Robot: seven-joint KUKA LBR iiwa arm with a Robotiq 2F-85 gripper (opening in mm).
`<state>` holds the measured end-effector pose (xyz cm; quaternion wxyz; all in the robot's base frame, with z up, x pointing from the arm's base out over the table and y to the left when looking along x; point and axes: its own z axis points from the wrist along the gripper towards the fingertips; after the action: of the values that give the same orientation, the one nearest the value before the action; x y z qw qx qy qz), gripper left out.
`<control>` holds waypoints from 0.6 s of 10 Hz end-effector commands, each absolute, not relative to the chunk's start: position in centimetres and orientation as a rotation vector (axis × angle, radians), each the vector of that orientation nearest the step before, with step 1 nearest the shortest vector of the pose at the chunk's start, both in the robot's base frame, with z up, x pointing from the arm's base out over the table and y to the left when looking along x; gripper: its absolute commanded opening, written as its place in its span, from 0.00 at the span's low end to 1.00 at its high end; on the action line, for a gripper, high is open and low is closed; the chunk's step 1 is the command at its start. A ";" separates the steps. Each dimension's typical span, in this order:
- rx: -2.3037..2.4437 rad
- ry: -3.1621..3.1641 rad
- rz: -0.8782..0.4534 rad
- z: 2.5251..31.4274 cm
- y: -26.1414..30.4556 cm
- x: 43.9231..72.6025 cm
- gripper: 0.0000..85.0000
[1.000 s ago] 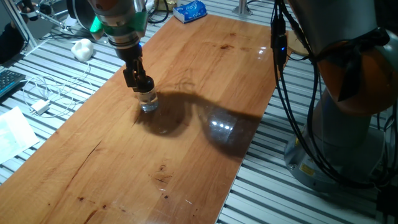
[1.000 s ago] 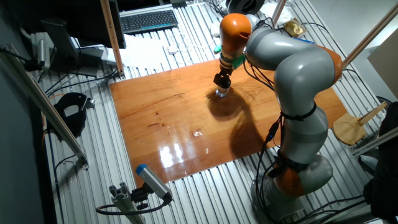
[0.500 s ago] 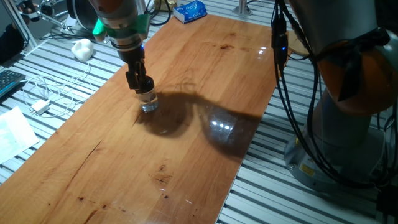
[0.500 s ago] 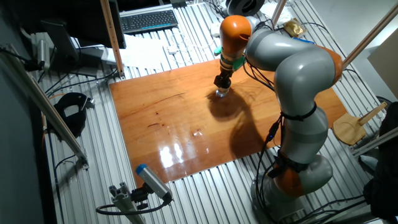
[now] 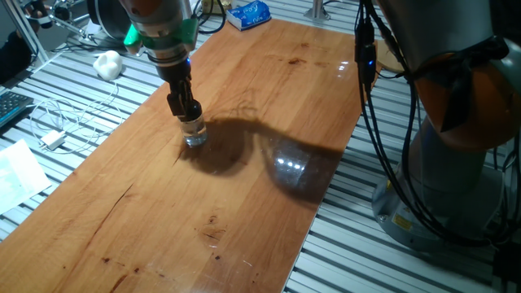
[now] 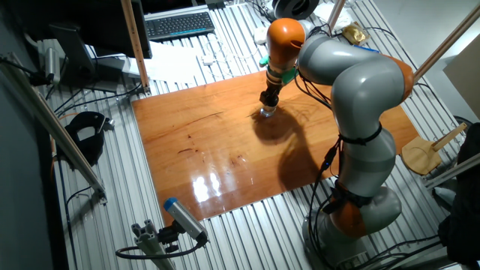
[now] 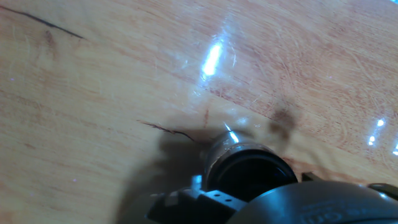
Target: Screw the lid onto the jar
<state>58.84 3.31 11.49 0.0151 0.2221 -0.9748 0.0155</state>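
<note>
The clear glass jar stands on the wooden table, left of its middle. The black lid sits on top of the jar. My gripper comes straight down from above and is closing on the lid. In the other fixed view the gripper sits right over the jar. In the hand view the round black lid fills the lower middle, with the jar's glass wall glinting under it. Whether the lid is threaded on is hidden.
A white lumpy object lies off the table's left edge on the slatted bench. White cables and paper lie further left. A blue packet sits at the far end. The arm's base stands to the right.
The fingers have closed a little over the jar. The jar has stayed in place.
</note>
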 end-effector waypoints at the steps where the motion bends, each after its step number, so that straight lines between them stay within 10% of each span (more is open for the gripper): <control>1: 0.689 -3.035 0.044 11.5 3.3 58.8 0.80; 6: 0.673 -3.039 0.051 11.5 3.3 58.9 0.80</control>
<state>58.89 3.29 11.51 0.0143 0.2159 -0.9762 0.0165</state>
